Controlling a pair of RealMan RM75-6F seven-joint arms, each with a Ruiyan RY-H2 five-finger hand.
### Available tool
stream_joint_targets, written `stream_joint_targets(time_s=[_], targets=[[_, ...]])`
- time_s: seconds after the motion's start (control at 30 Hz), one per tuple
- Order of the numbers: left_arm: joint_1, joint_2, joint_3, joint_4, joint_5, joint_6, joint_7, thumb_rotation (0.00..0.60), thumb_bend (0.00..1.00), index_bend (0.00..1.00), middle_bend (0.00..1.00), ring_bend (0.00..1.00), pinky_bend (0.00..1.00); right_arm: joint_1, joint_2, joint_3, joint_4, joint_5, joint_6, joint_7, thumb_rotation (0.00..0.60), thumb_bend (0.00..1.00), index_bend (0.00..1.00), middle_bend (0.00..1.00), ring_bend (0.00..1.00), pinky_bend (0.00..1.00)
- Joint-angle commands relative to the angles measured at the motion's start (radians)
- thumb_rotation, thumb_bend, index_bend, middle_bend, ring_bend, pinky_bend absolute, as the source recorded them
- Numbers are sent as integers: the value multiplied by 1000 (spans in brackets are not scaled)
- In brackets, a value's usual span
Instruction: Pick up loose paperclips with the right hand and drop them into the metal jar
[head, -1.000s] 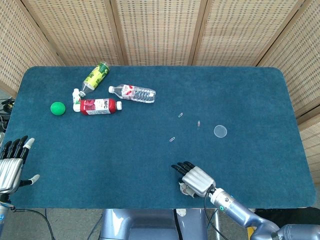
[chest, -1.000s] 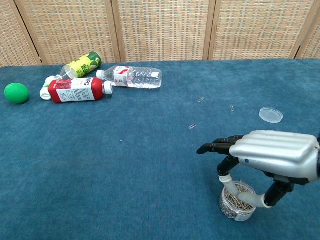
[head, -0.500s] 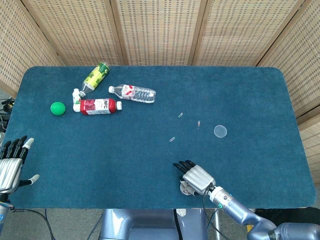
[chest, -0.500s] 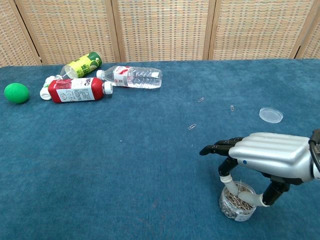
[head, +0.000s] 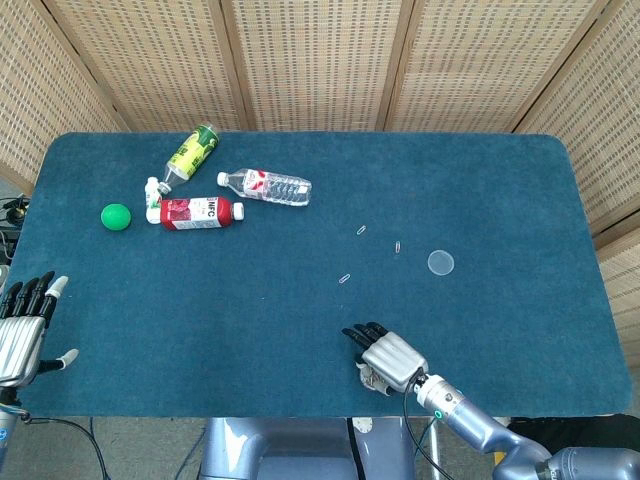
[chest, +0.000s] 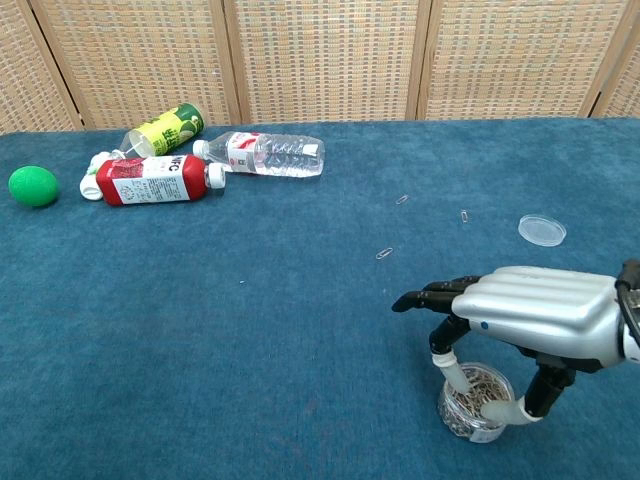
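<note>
Upright, the metal jar (chest: 476, 403) stands under the right hand (chest: 535, 313).

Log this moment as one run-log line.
right hand over metal jar, fingers spread | left hand idle, open | loose paperclips on table

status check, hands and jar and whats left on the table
Right hand over the metal jar, nothing seen in it; left hand open, idle. Three loose paperclips out. Nothing in the way.
</note>
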Motion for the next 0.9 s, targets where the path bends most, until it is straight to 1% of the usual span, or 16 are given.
stream_joint_targets(time_s=[0.03,0.2,0.3,0.47,0.53,0.57,0.67,0.7,0.73,0.8,0.9], targets=[[0,0,0,0,0,0,-1,600,0,0,0,0,0,-1,3,4,-6,-7,6,7,600,273,526,33,0,101],[1,2,-1,-2,0,2,-3,600,0,0,0,0,0,0,22,31,-34,-20,32,28,600,275,527,33,0,101],[1,3,-2,-2,0,3,-5,600,0,0,0,0,0,3,39,59,-50,-18,52,39,600,277,526,33,0,101],[1,4,-3,-1,-1,4,-6,600,0,0,0,0,0,27,55,123,-38,33,47,55,600,281,526,33,0,101],[1,3,-3,-1,-2,3,-7,600,0,0,0,0,0,40,56,142,-24,62,35,48,600,310,526,33,0,101],[0,3,-4,-1,-2,2,-7,600,0,0,0,0,0,48,54,153,-14,82,27,41,600,357,526,33,0,101],[-1,3,-6,-1,-5,1,-7,600,0,0,0,0,0,72,41,186,18,145,9,20,600,578,505,34,0,101],[-1,4,-7,-1,-8,1,-9,600,0,0,0,0,0,81,35,196,29,171,1,12,600,674,492,34,0,101],[-3,3,-11,2,-11,-1,-13,600,0,0,0,0,0,98,26,216,55,216,-15,2,600,731,484,35,0,101],[-6,1,-14,10,-10,-2,-20,600,0,0,0,0,0,123,13,231,81,268,-37,-24,600,869,460,35,0,101],[-6,-4,-15,21,-9,-1,-24,600,0,0,0,0,0,162,-11,243,123,342,-58,-75,600,974,439,36,0,101]])
